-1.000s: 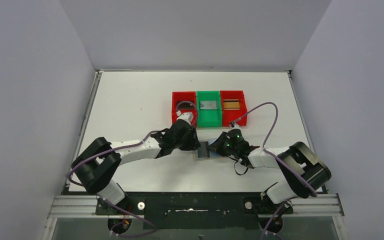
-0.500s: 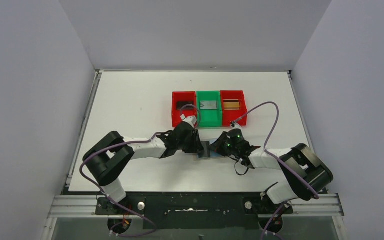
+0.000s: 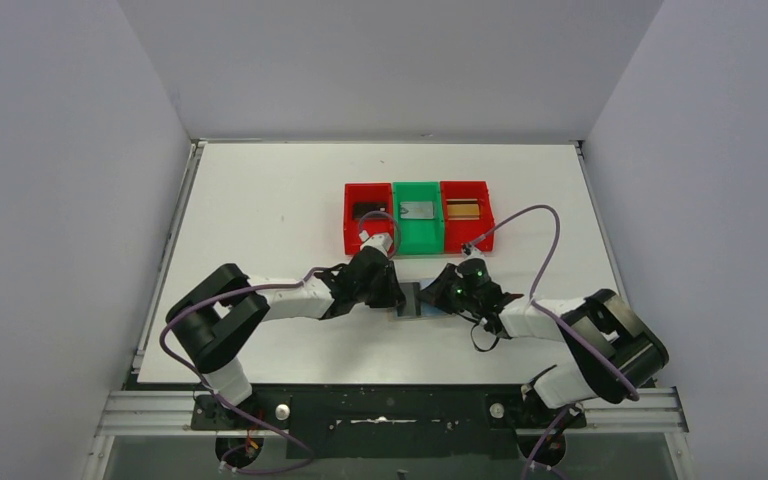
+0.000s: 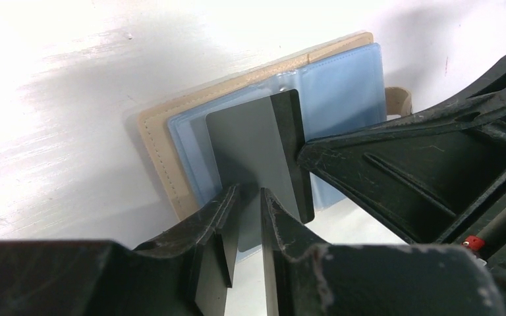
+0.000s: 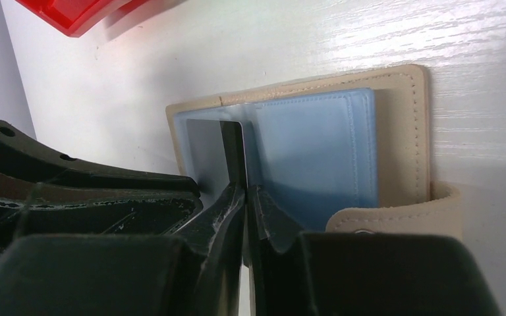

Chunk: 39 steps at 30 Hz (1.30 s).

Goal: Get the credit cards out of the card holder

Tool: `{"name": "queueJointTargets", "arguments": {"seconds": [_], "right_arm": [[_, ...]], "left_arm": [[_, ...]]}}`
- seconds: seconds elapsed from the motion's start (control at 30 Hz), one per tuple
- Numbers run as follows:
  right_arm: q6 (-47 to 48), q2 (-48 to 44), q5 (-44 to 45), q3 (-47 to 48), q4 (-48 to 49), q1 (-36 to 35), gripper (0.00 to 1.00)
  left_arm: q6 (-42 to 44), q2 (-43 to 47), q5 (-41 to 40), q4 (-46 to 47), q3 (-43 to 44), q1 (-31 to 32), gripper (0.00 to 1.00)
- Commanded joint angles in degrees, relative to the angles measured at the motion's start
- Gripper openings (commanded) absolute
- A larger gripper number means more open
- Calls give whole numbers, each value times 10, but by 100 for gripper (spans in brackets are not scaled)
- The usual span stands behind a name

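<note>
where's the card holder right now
In the top view the card holder lies open near the centre, just on the near side of the green bin, between the left hand and right hand.

The card holder [image 4: 155,155] lies open and flat near the middle of the white bench [image 3: 260,220]. It is tan outside, with soft blue pockets [image 4: 342,85] inside and a little tab [image 5: 395,210] on one end. A grey card [image 4: 247,141] with a dark stripe is held by the right hand over one blue half. How far out of its pocket it is, is hard to tell.

At 12 o'clock from the holder, three more cards lie in bins:
- a dark card [image 3: 365,210] in the left red bin [image 3: 348,225]
- a silver card [image 3: 417,210] in the green bin [image 3: 418,245]
- a gold-brown card [image 3: 463,208] in the right red bin [image 3: 485,225]
</note>
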<state>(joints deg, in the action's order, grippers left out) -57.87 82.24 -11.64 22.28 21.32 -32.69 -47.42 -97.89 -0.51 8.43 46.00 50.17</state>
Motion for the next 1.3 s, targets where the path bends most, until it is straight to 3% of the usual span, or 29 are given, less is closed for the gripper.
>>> {"name": "queueJointTargets", "arguments": {"seconds": [0.0, 0.17, 0.27, 0.47, 0.67, 0.83, 1.1, 1.27], "right_arm": [[0, 5, -20, -5, 43, 4, 8], [-16, 21, -29, -19, 84, 4, 21], [-8, 30, -33, -13, 79, 5, 24], [-3, 35, -32, -16, 83, 5, 21], [9, 30, -30, -9, 70, 4, 11], [16, -16, 23, -10, 11, 5, 2], [31, -40, 26, -6, -25, 9, 4], [15, -18, -6, -13, 26, 9, 16]], "left_arm": [[14, -10, -26, -77, -17, 5, 17], [18, -7, -25, -80, -20, 8, 12], [21, -5, -26, -81, -19, 8, 11], [22, -3, -26, -82, -18, 9, 8], [26, -1, -25, -81, -17, 9, 8], [26, 5, -31, -83, -18, 9, 8], [34, 1, -19, -78, -11, 11, 8], [40, -3, -9, -75, -9, 14, 8]]}}
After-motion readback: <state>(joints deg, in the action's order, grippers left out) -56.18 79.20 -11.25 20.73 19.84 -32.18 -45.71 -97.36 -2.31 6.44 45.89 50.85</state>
